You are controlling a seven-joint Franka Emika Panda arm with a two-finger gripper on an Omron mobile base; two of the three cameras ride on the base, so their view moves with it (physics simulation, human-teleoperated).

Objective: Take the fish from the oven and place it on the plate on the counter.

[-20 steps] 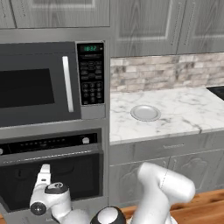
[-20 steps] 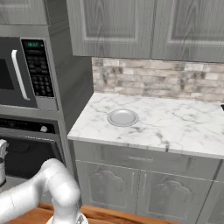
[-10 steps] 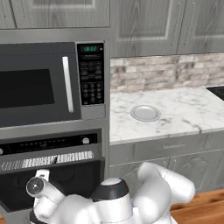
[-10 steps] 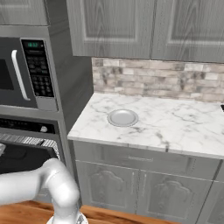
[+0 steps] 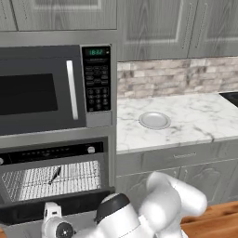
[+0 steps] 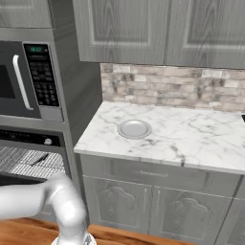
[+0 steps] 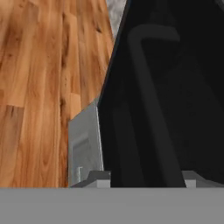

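Note:
The oven stands with its door swung down, and a wire rack shows inside. On that rack lies the fish, small, dark and slender, seen again as the fish from the right. A round pale plate sits bare on the marble counter; it is the plate in the right base view. My gripper is low by the door's outer face, its fingers open on either side of the dark door handle.
A microwave with a keypad sits above the oven. Grey cabinets run under and over the counter, with a brick backsplash behind. A dark cooktop edge lies at the far right. Wood floor is beneath the door.
The oven door has swung from shut to down, baring the rack and the fish. My hand has gone lower with the handle, and the arm has folded down.

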